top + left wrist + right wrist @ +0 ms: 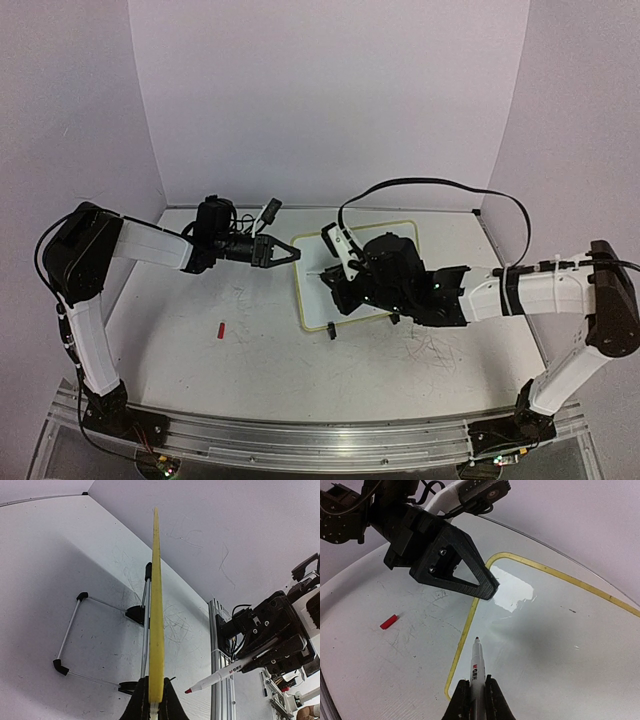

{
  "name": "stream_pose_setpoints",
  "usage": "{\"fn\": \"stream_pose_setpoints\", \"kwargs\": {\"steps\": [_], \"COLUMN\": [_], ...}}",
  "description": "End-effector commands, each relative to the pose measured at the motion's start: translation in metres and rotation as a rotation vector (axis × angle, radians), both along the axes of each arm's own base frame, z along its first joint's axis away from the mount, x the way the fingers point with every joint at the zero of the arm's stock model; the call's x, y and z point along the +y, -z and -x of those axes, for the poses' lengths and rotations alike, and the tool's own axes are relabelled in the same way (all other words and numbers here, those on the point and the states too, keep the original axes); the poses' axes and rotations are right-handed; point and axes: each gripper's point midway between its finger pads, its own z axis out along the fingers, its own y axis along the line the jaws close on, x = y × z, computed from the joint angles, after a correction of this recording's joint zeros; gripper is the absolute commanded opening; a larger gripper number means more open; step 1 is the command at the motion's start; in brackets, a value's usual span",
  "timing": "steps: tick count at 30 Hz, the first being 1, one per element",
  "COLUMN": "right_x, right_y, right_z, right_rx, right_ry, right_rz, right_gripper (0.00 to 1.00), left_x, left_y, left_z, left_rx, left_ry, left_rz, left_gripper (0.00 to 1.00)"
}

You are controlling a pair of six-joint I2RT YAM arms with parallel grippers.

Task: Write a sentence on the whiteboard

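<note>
The whiteboard [312,295] sits at the centre of the top view, propped low on its wire stand and black feet. The writing face showing in the right wrist view looks blank apart from a small speck, so the sentence is probably not yet begun. The left gripper [290,253] is clamped on the pale yellow rim at the board's left edge, seemingly to steady it against the push of writing. The right gripper [477,692] is closed around a marker [477,662], bare tip pointing at the board just inside that left rim; whether it touches cannot be told. A small red cap [389,621] lies well apart on the scribbled table [250,350], lower left.
</note>
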Motion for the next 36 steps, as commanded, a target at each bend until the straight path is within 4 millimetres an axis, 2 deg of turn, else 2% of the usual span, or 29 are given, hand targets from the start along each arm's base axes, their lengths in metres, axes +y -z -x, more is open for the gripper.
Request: {"fn": "stream_pose_setpoints", "kwargs": {"steps": [1,16,36], "right_x": [0.015,0.016,0.015], "right_y": [-0.034,-0.021,-0.016], "right_z": [-0.014,-0.025,-0.033], "right_rx": [-0.090,-0.091,-0.101], "right_ry": [0.020,0.060,0.088], "right_rz": [-0.073,-0.048,-0.034], "right_gripper": [0.00,0.00,0.00], "left_x": [-0.003,-0.003,-0.003], "left_y": [-0.002,-0.003,-0.002], "left_z": [0.007,0.006,0.007], "left_rx": [0.017,0.015,0.016], "left_ry": [0.019,0.018,0.021], "left_rz": [0.005,0.005,0.006], "left_gripper": [0.00,0.00,0.00]}}
